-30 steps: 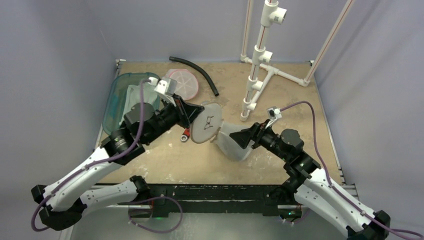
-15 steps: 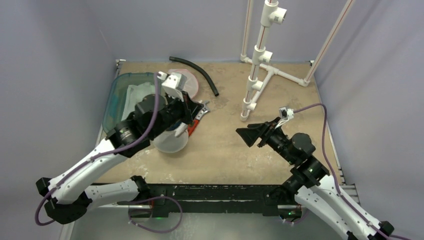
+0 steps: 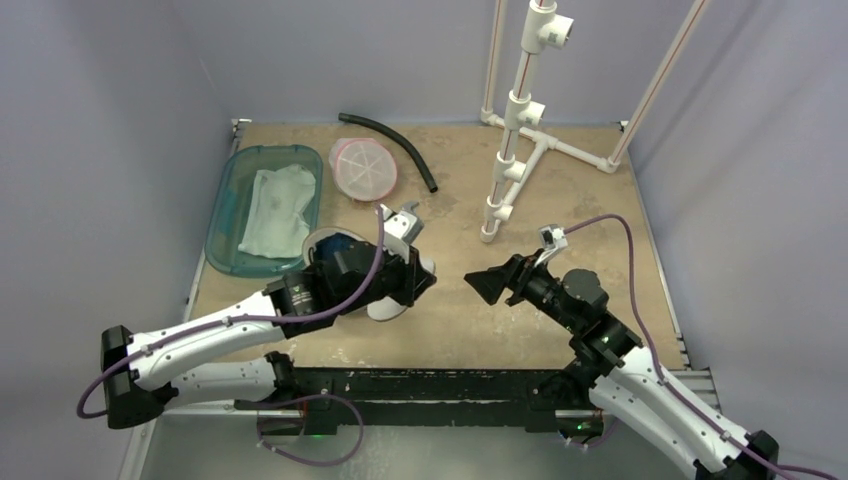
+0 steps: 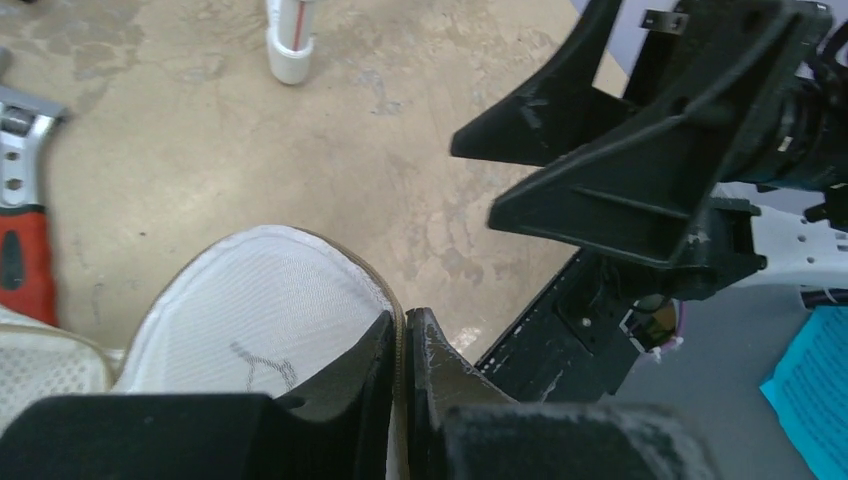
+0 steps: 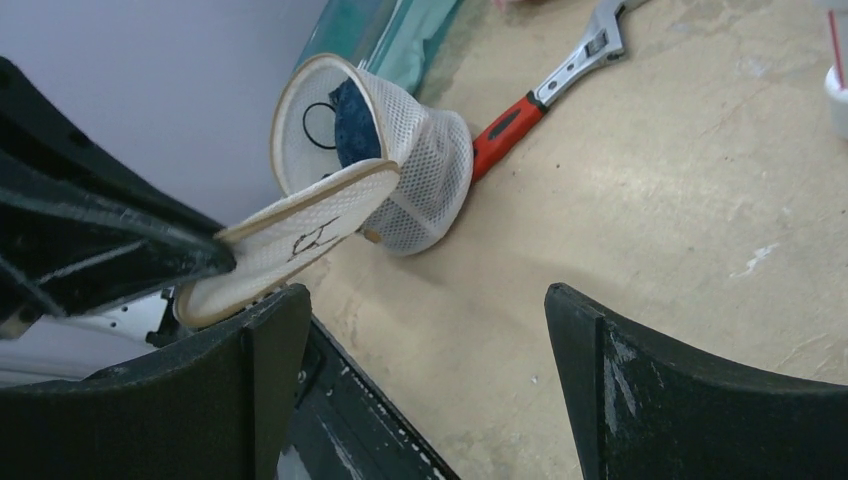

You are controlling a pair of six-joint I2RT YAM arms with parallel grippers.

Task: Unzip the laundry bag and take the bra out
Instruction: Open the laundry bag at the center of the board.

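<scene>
The white mesh laundry bag (image 5: 425, 175) stands upright on the table with its mouth open. A dark blue bra (image 5: 352, 125) shows inside it, also from above (image 3: 345, 248). The bag's round lid (image 5: 290, 240) hangs out from the mouth. My left gripper (image 4: 403, 318) is shut on the lid's tan zipper rim (image 4: 330, 262), near the table's front middle (image 3: 428, 282). My right gripper (image 5: 425, 300) is open and holds nothing. It hovers to the right of the lid (image 3: 490, 285) with its jaws pointing at it.
A red-handled wrench (image 5: 510, 125) lies just behind the bag. A teal tray (image 3: 225, 215) holding a white cloth (image 3: 280, 205) sits at the left. A pink round lid (image 3: 363, 167) and a black hose (image 3: 395, 142) are at the back. A white pipe stand (image 3: 515, 150) is at the back right.
A second ago both grippers met at the bag mid-table. The right one stayed nearly in place, open. The left carried the bag left, then swung down toward the front with the lid pulled open.
</scene>
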